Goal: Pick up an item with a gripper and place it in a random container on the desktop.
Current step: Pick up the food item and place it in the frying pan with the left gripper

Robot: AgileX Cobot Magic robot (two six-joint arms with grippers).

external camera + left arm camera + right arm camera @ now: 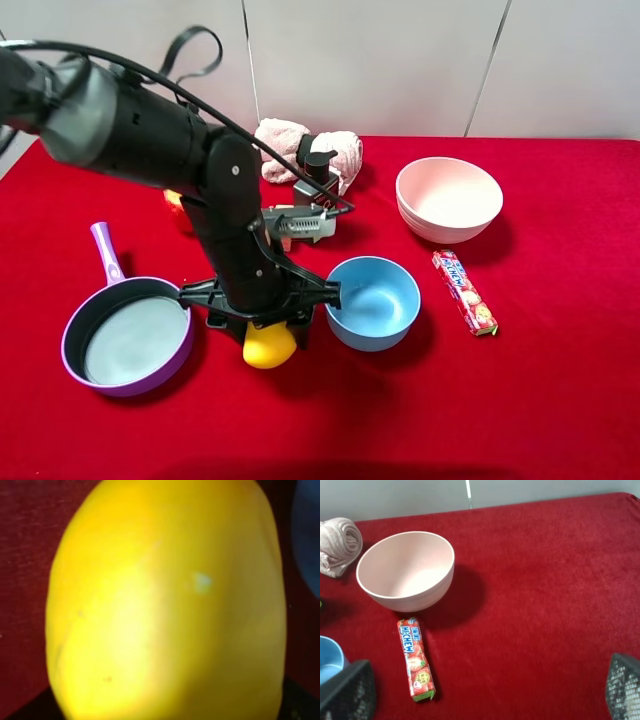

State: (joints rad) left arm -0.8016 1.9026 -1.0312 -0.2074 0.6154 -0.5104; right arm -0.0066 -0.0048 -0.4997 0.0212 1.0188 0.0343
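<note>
I read the left gripper (264, 322) directly over the mango (268, 347), between the pan (75, 325) and the blue bowl (373, 302) above the desktop (560, 400). The gripper holds it. The right gripper (485, 687) is spread.

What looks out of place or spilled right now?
Nothing stands out. The mango is held in the left gripper, between the purple pan and the blue bowl. The pink bowl is upright and empty, and the red cloth shows no spill.
</note>
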